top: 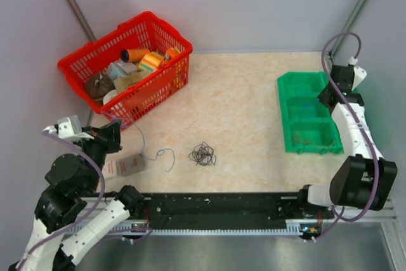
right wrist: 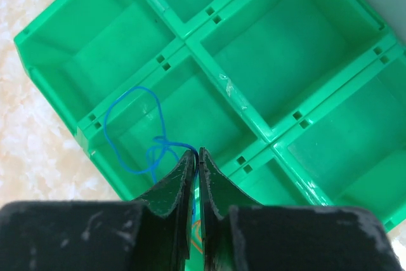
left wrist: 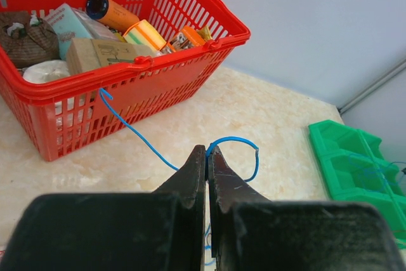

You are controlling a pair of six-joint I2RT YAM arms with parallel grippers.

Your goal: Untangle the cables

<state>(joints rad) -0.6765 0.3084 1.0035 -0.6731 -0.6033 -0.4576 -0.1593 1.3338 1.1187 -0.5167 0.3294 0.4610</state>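
Observation:
The cables [top: 202, 154] include the blue wires in my grippers and a small tangle of thin dark wires lying on the table between the arms, apart from both grippers. My left gripper [top: 116, 135] is at the left near the basket, and its jaws [left wrist: 207, 151] are shut on a thin blue wire [left wrist: 136, 132]. This wire runs from its free end in front of the basket to the jaws and curls beyond them. My right gripper [top: 325, 97] hangs over the green tray [top: 285, 113]. Its jaws [right wrist: 196, 153] are shut on another looped blue wire [right wrist: 130, 132] that hangs into a tray compartment.
A red basket [top: 167, 80] full of small goods stands at the back left. A flat grey packet [top: 130, 165] lies near the left arm. The green tray's near compartment holds thin reddish wires [top: 311, 136]. Grey walls close both sides.

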